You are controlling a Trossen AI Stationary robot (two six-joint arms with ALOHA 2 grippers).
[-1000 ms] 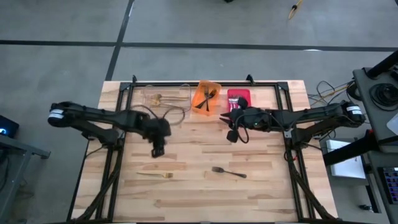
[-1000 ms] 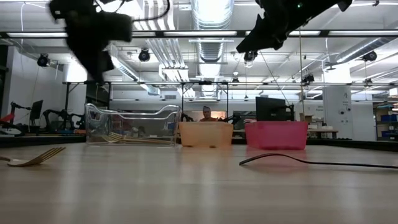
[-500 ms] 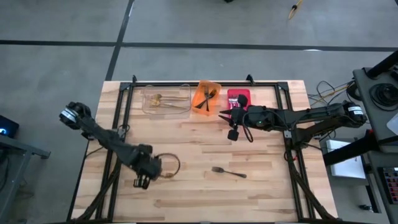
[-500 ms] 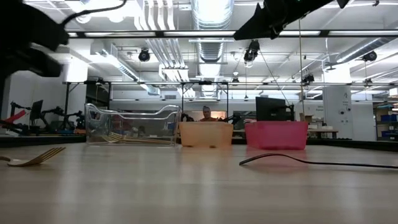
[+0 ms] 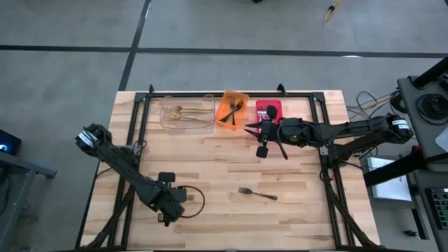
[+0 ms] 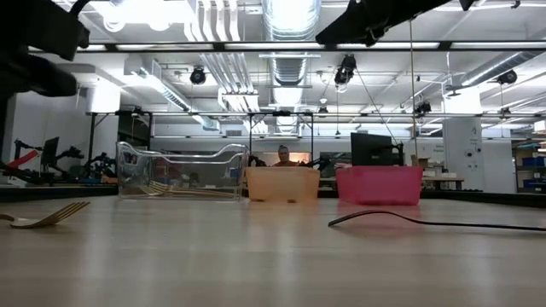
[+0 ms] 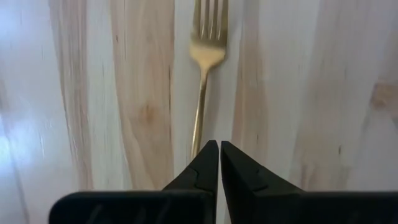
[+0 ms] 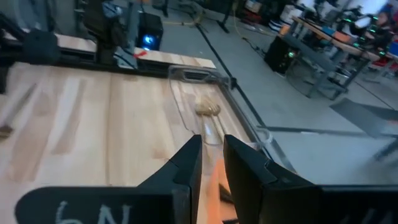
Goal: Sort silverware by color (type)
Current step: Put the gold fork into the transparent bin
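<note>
My left gripper (image 7: 219, 144) low at the table's front, fingers pressed together, gold fork (image 7: 203, 74) lying just beyond their tips, my right gripper (image 5: 262, 138) hovering beside the red bin (image 5: 269, 108), fingers slightly apart, nothing between them, black fork (image 5: 256, 193) well short of it

Your worktop (image 5: 294, 210) is pale butcher-block wood, smooth planks with streaky brown grain and a soft satin sheen. You can see a polished gold metal fork (image 7: 205, 68) lying on it, its tines and neck catching the light. The black fork (image 5: 257, 193) looks matt and dark. The clear bin (image 6: 179, 170) is glossy see-through plastic; the orange bin (image 6: 281, 183) and red bin (image 6: 380, 184) are translucent plastic. The left claw (image 7: 219, 163) has matt black plastic-looking fingers (image 7: 202, 171), as has the right claw (image 8: 211, 163).
</note>
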